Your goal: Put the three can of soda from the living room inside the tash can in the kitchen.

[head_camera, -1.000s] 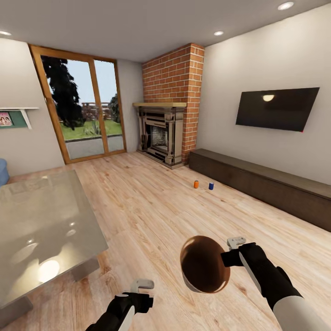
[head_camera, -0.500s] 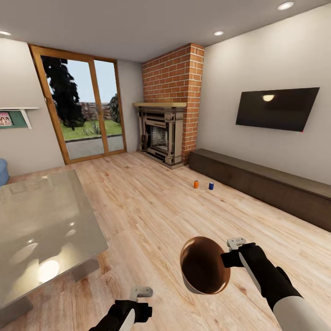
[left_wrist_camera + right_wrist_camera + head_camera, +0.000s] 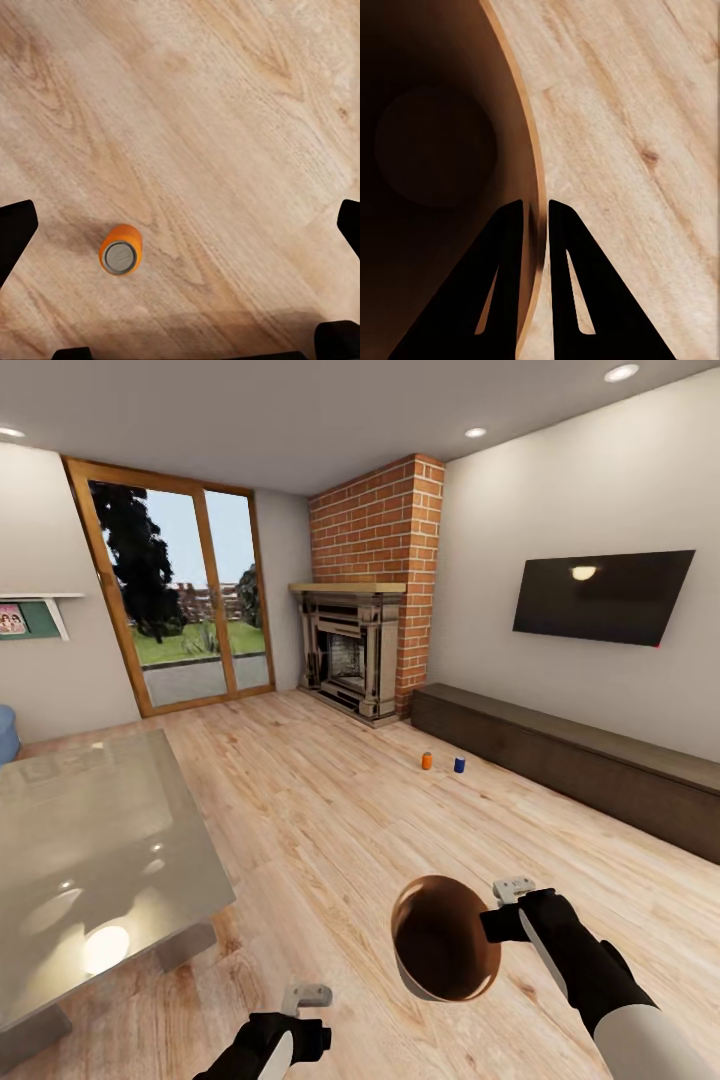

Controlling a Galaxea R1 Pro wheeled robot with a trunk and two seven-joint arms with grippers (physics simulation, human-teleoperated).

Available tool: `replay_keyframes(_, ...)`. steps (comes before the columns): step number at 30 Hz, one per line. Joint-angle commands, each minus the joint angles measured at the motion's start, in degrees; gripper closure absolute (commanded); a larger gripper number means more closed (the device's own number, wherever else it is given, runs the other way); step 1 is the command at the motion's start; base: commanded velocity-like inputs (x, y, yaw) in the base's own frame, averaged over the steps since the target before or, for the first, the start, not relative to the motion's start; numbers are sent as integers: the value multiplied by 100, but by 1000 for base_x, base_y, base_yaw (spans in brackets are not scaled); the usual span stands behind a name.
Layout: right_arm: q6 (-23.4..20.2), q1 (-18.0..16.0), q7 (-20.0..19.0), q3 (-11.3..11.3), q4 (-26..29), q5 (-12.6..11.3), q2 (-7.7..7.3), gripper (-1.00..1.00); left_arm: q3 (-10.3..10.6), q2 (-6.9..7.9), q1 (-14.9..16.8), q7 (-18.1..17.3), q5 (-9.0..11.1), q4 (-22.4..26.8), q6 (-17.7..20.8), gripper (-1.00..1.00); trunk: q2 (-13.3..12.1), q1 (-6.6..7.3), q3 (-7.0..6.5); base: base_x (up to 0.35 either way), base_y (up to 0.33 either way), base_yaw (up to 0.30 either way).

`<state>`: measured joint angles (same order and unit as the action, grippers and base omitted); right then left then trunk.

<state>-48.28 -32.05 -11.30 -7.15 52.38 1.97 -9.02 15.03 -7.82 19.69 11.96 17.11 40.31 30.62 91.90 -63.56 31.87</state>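
Right gripper [image 3: 534, 217] pinches the bin [image 3: 443, 950] rim, held above the floor [image 3: 330, 810]. Left gripper [image 3: 180, 225] open over an orange can [image 3: 120, 250] on the floor. Orange can [image 3: 426, 760] and blue can [image 3: 459, 764] stand near the cabinet [image 3: 580, 760].

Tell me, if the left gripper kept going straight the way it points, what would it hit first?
Probably the wood floor. The open left gripper points down at it; the upright orange soda can stands off-centre, nearer one finger, so it might be grazed.
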Motion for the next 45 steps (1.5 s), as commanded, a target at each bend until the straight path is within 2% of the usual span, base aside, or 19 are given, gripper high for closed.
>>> replay_keyframes(1,-8,-3,-32,1,3,-104,6,100,0,0,0,-2,1,0,-3,-100,0,0,-1,0,0,0)
replay_keyframes(5,1,-3,-27,-25,-7,-106,44,100,0,0,0,-7,2,22,-66,-100,0,0,-1,0,0,0)
replay_keyframes(9,5,-3,-4,-280,-15,-114,61,100,0,0,0,-7,2,22,-181,-100,0,0,-1,0,0,0)
replay_keyframes(16,11,-3,-4,-429,-17,-117,44,100,0,0,0,7,3,34,-217,-100,0,0,-1,0,0,0)
replay_keyframes(45,-14,-3,-39,-393,-9,-136,23,100,-4,34,-4,-47,-4,-10,-324,-100,0,0,9,0,0,0)
